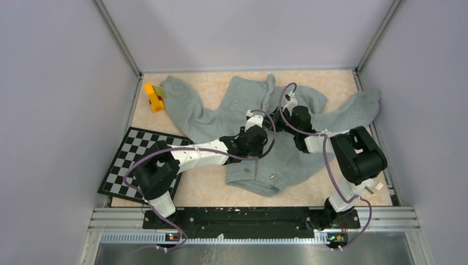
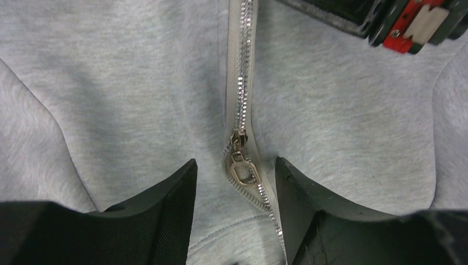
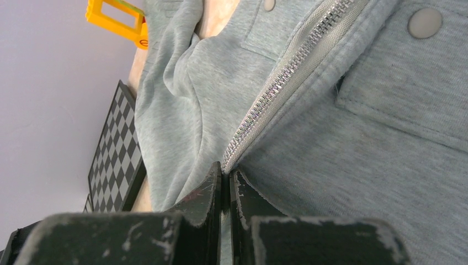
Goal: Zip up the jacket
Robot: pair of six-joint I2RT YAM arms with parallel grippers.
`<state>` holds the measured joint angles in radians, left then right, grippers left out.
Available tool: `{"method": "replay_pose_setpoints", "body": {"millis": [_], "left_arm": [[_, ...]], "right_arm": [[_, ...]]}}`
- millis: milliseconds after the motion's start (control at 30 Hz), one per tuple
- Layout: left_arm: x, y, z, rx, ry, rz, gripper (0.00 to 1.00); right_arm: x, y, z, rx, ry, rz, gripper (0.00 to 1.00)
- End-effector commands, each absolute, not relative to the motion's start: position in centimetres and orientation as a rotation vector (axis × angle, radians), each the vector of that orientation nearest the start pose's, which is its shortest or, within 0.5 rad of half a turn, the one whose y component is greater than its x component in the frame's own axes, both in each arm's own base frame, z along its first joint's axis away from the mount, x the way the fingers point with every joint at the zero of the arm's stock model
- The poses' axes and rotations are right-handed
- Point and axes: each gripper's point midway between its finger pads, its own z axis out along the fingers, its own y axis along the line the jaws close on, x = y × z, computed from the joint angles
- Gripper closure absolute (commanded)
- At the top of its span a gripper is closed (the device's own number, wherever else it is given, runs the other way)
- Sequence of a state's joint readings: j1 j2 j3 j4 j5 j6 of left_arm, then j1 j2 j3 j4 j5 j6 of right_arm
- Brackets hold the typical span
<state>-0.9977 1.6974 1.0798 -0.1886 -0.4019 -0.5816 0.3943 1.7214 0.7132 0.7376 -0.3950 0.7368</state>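
Table: pale peach marbled top [image 1: 205, 190], walled in grey on three sides.
Jacket: grey jacket [image 1: 243, 94] spread over the centre, one sleeve reaching the upper left, the other the right edge.
Checkerboard: black-and-white checkerboard [image 1: 124, 160], flat at lower left.
Yellow object: small yellow object [image 1: 154, 97], upper left, just beside a sleeve end.

Lab robot cell: plain panel walls [image 1: 49, 110], aluminium frame posts [image 1: 118, 38] at far corners, beige tabletop [image 1: 204, 185], black mounting rail [image 1: 248, 218] along near edge.
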Motion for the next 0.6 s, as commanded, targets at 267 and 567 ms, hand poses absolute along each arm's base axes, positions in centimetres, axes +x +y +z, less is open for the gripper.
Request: {"method": "replay_pose_setpoints", "body": {"millis": [267,567], "left_arm": [[29.0,-32.7,9.7,0.276,2.248,-0.212,0.48],[28.9,-33.4,8.5,0.329,2.298,-0.188,0.6]], "right_arm": [[37.9,26.7,14.5,-0.028,1.86,1.205,1.0],[37.9,26.7,14.6,-0.025,1.862,1.204,1.0]]}}
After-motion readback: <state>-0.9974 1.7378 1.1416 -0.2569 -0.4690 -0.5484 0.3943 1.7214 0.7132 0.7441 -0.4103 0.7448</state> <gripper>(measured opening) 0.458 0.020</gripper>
